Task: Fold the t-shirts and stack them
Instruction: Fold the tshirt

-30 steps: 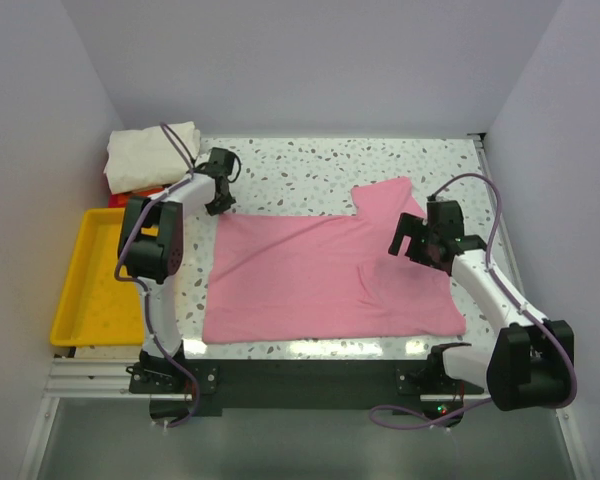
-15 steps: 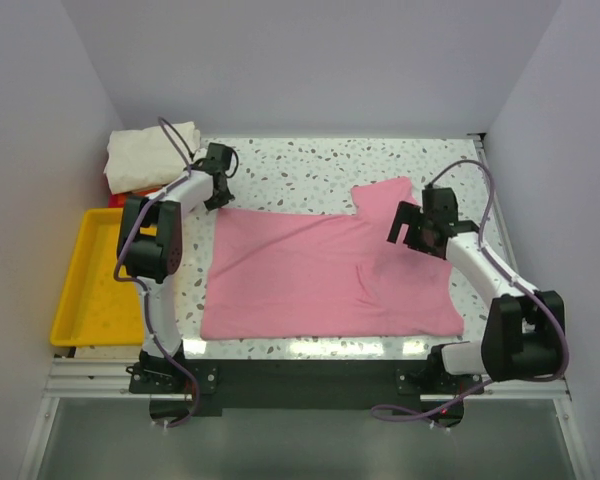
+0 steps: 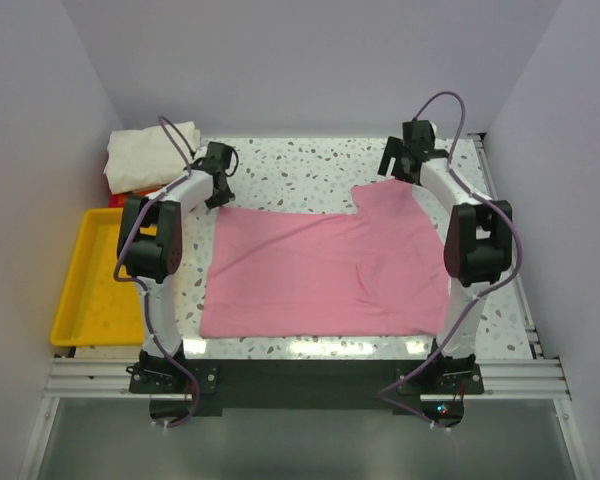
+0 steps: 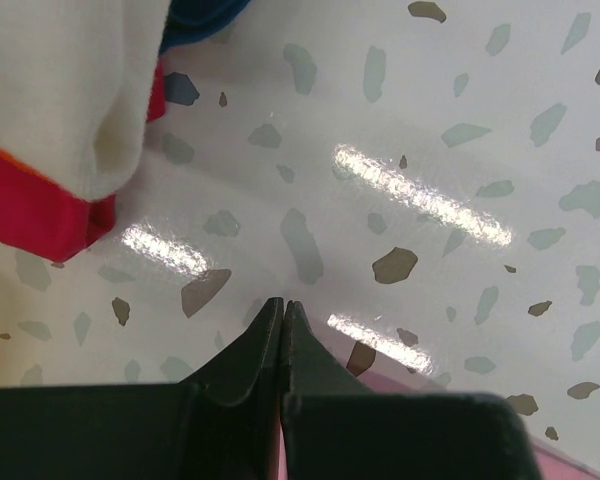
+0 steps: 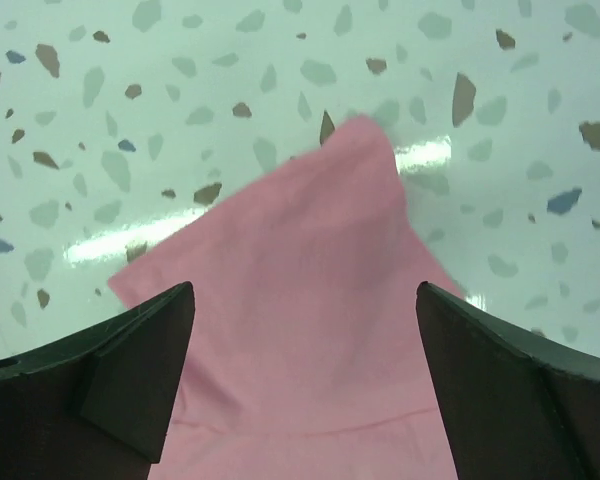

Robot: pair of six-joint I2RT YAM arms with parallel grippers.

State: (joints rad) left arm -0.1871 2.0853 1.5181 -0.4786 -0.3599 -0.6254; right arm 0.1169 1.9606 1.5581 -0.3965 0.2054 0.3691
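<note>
**Pink shirt flat, right arm over its far sleeve**

The pink t-shirt (image 3: 320,275) lay spread on the speckled table (image 3: 300,165), its long axis running left to right. One sleeve (image 3: 388,200) jutted toward the far right. The right gripper (image 5: 302,295) hovered directly over that sleeve tip, jaws spread wide and holding nothing, and looked best placed to take it. The left gripper (image 4: 283,305) sat at the shirt's far left corner, jaws pressed together with no cloth seen between them. Beyond it, a cream shirt (image 3: 152,152) topped a red one (image 4: 30,215). The yellow tray (image 3: 80,300) showed no shirt inside.
</note>
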